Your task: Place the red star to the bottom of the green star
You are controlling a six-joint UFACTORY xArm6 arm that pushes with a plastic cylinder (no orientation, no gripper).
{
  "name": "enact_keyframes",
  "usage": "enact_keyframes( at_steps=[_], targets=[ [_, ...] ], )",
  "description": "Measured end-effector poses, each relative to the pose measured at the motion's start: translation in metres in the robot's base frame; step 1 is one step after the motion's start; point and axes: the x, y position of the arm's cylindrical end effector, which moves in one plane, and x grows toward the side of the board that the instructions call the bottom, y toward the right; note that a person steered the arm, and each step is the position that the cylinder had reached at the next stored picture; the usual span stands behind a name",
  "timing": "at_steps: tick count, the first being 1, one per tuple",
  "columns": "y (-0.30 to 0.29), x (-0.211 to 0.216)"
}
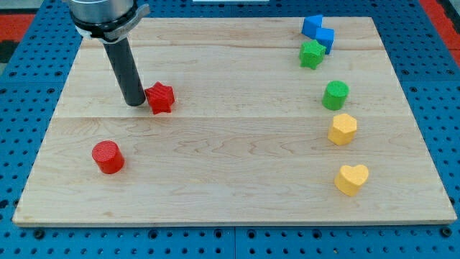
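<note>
The red star [160,98] lies on the wooden board at the view's upper left. My tip [135,103] rests on the board just to the left of the red star, touching or almost touching it. The green star [311,54] lies far off at the view's upper right, just below and left of two blue blocks [319,32].
A red cylinder [108,157] sits at the view's lower left. A green cylinder [335,95], a yellow hexagon block [343,129] and a yellow heart [351,179] run down the right side, below the green star. The wooden board [230,194] lies on a blue pegboard.
</note>
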Motion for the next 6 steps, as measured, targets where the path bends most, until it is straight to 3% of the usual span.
enact_keyframes(
  at_steps=[5,6],
  targets=[
    [0.232,-0.055],
    [0.244,-0.056]
  ],
)
